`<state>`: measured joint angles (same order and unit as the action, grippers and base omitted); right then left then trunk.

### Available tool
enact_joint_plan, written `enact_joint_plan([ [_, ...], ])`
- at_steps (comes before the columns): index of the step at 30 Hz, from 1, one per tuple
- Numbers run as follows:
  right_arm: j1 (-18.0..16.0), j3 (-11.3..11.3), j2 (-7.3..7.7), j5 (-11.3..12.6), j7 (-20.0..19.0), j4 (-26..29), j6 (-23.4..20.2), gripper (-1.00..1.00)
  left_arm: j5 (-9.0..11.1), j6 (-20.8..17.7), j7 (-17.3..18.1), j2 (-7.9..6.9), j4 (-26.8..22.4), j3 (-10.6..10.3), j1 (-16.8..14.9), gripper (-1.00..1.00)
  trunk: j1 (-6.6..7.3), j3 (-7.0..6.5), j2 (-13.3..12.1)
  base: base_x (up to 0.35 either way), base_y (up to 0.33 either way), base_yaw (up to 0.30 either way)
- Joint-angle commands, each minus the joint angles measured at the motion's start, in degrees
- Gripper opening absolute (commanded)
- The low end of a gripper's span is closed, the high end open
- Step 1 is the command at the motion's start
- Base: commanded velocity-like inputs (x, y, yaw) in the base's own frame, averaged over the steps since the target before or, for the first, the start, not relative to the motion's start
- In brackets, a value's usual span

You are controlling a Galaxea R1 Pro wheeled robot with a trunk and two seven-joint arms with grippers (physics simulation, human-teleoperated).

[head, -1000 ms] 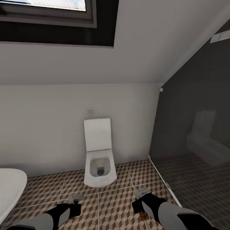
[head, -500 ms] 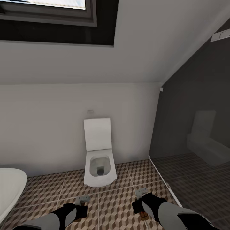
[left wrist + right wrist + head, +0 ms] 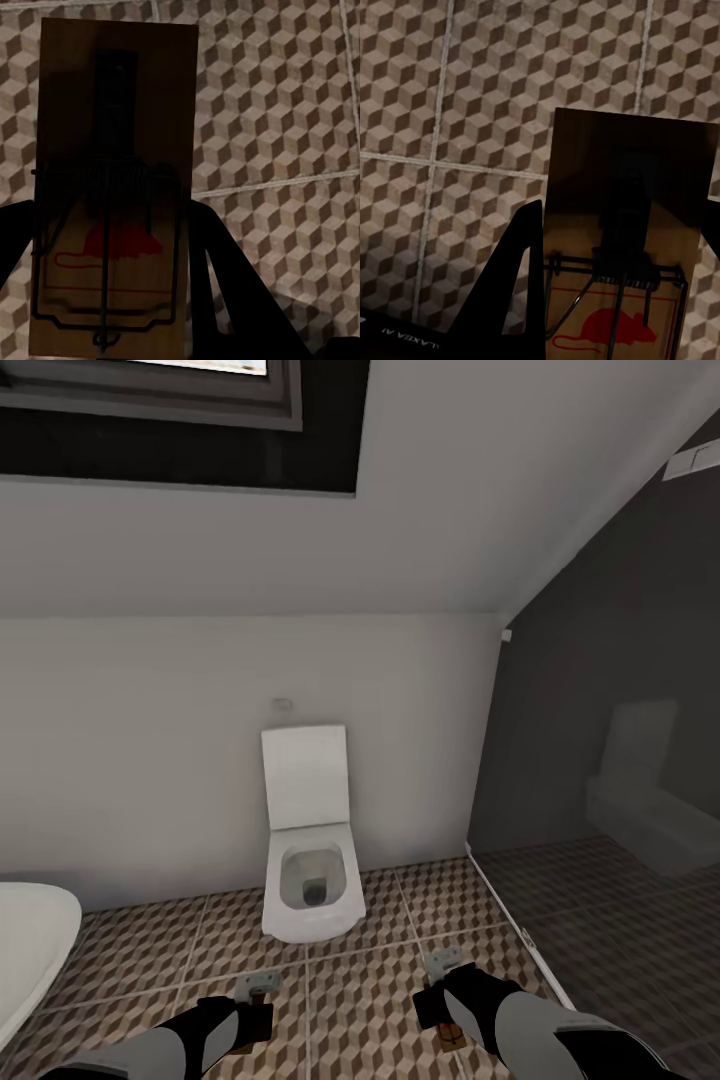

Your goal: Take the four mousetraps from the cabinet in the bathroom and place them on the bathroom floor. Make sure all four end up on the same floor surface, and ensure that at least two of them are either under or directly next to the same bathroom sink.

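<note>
Item one: my left gripper (image 3: 258, 988), low over the tiled floor (image 3: 360, 970) at the near left of the head view. It is closed on a mousetrap (image 3: 112, 195). In the left wrist view the board stands between my dark fingers (image 3: 225, 300), its wire frame and red mouse mark facing the camera, the cube-pattern tiles behind it. In the head view that trap is mostly hidden by the gripper, so I cannot tell its tilt from there.

Item two: my right gripper (image 3: 443, 963), low over the floor at the near right, close to the base of the grey glass panel (image 3: 610, 760). It too is clamped on a mousetrap, the second one (image 3: 630, 247). The right wrist view shows the brown board held between my fingers (image 3: 517, 277), with the spring coil and red mouse mark visible and tiles with pale grout lines behind. A brown edge of this trap shows just under the gripper in the head view.

Item three: white toilet (image 3: 310, 870), lid raised, against the white wall, ahead and between my two arms, apart from both grippers.

Item four: curved white rim of a bathroom sink, at the far left edge.

Item five: dark-framed window (image 3: 180, 420), set in the sloped ceiling overhead.
</note>
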<state>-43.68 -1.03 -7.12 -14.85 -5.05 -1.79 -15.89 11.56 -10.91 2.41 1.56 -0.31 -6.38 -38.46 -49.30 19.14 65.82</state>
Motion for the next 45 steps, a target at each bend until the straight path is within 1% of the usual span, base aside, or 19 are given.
enact_joint_plan([
  [1, -0.08, -0.12, 0.00, -0.44, -0.18, -0.06, -0.15, -1.00, 0.39, -0.25, 0.14, -0.02, -0.04, -0.48, -0.04, -1.00, -0.23, 0.25, 0.46, 0.000, 0.000, 0.000],
  [17, -0.09, -0.11, -0.02, -0.44, 0.12, -0.03, -0.03, -1.00, 0.39, -0.25, 0.08, -0.26, 0.05, -0.51, -0.04, -1.00, -3.74, 3.12, 6.88, 0.000, 0.000, 0.000],
  [21, -0.09, -0.11, -0.10, -0.44, 0.13, -0.05, 0.10, -1.00, 0.39, -0.28, 0.06, -0.84, 0.05, -0.54, -0.04, -1.00, -4.62, 3.84, 8.48, 0.000, 0.000, 0.000],
  [25, -0.07, -0.11, -0.33, -0.47, 0.19, -0.06, 0.28, -1.00, 0.39, -0.48, 0.05, -2.01, 0.07, -0.56, -0.04, -1.00, -5.50, 4.56, 10.09, 0.000, 0.000, 0.000],
  [27, -0.08, -0.11, -0.35, -0.46, 0.46, -0.06, 0.32, -1.00, 0.39, -0.54, 0.05, -2.34, 0.08, -0.56, -0.04, -1.00, -5.94, 4.92, 10.89, 0.000, 0.000, 0.000],
  [30, -0.09, -0.11, -0.37, -0.45, 1.92, -0.06, 0.52, -1.00, 0.39, -0.58, 0.05, -2.63, 0.08, -0.57, -0.04, -1.00, -6.60, 5.46, 12.09, 0.000, 0.000, 0.000],
  [34, -0.07, -0.11, -0.48, -0.44, 5.23, -0.06, 0.98, -1.00, 0.39, -0.60, 0.04, -2.79, 0.12, -0.57, -0.04, -1.00, -7.48, 6.18, 13.70, 0.000, 0.000, 0.000],
  [36, -0.08, -0.11, -0.50, -0.44, 6.00, -0.06, 1.21, -1.00, 0.39, -0.56, -0.06, -2.99, 0.13, -0.57, 0.10, -1.00, -7.92, 6.54, 14.50, 0.000, 0.000, 0.000],
  [42, -0.09, -0.11, -0.62, -0.46, 6.50, -0.06, 1.36, -1.00, 0.35, -0.31, -1.87, -4.56, 0.11, -0.57, 0.82, -1.00, -9.23, 7.61, 16.91, 0.000, 0.000, 0.000],
  [45, -0.09, -0.11, -0.67, -0.45, 6.40, -0.06, 1.27, -1.00, 0.32, -0.28, -2.13, -4.65, 0.09, -0.57, 0.89, -1.00, -9.89, 8.15, 18.11, 0.000, 0.000, 0.000],
])
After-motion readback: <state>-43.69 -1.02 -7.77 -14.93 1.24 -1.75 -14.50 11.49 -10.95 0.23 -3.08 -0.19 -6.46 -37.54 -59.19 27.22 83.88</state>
